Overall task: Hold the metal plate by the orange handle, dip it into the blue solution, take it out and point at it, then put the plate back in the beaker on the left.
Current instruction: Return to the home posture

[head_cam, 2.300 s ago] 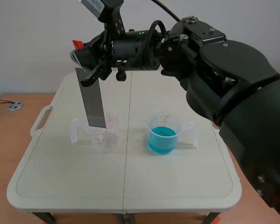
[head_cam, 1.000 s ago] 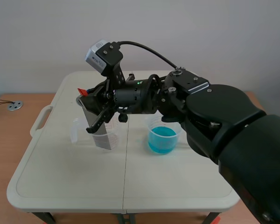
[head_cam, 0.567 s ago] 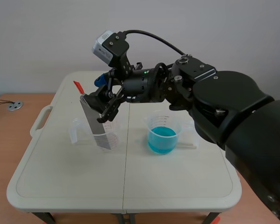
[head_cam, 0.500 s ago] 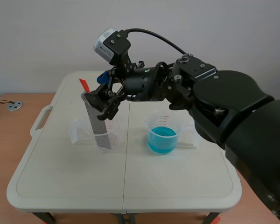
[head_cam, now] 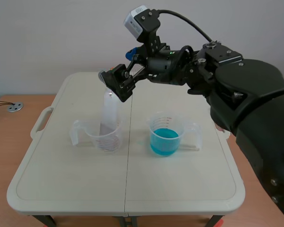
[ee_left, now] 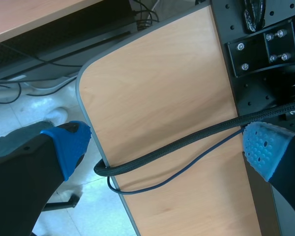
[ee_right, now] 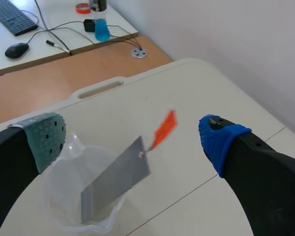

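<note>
Right arm comes in from the right and reaches past the middle, raised over the worktop (head_cam: 75, 179). Right hand (head_cam: 116, 85) hangs above the left beaker (head_cam: 91, 136), fingers spread wide, holding nothing. Right wrist view confirms: grey-green pad (ee_right: 42, 140) on one side, blue pad (ee_right: 221, 137) on the other, open air between them. Metal plate (head_cam: 108, 113) stands in the left beaker, lower end inside the cup, upper end leaning out past the rim; it is free of both fingers. From the wrist, the plate (ee_right: 118, 182) shows as a grey strip tilted across the beaker (ee_right: 64, 196), its orange handle (ee_right: 163, 129) sticking up at the top end, slightly blurred. Right beaker (head_cam: 154, 124) sits near the left one, apart from it, with the blue solution (head_cam: 164, 139) inside. Left hand (ee_left: 167, 150) is out of the scene view; its wrist view shows both blue pads far apart, nothing gripped, above a wood-coloured board (ee_left: 157, 88) crossed by a black cable (ee_left: 177, 145).
</note>
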Controlling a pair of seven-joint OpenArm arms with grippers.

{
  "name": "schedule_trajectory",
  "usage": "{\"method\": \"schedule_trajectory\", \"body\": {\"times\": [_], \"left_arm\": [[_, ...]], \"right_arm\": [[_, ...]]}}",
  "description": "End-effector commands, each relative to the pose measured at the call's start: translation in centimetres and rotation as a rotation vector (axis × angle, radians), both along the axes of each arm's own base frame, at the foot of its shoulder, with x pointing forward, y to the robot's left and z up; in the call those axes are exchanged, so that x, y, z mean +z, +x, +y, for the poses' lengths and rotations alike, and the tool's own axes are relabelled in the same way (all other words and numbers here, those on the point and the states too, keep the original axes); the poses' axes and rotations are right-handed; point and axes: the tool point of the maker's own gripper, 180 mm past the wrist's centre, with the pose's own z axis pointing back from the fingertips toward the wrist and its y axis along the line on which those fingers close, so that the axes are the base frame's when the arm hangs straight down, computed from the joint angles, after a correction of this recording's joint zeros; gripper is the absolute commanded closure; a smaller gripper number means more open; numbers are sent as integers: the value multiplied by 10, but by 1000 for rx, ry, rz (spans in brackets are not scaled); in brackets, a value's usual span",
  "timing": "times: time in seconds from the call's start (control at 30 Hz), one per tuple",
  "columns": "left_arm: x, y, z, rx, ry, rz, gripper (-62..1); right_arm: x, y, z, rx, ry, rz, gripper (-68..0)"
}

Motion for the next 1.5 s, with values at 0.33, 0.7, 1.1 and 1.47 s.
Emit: {"method": "schedule_trajectory", "body": {"times": [0.33, 0.7, 1.1, 1.47], "left_arm": [[6, 9, -4, -9, -14, -47, -623], [39, 59, -9, -39, -51, -281, -623], [157, 184, -39, -278, -111, -772, -623], [227, 245, -70, -397, -166, -1032, -623]], "right_arm": [[37, 28, -54, -154, 14, -127, -665], [3, -14, -109, -185, -33, -61, -665], [0, -69, -147, -196, -23, -7, -665], [16, -100, -163, -226, -23, -34, -665]]}}
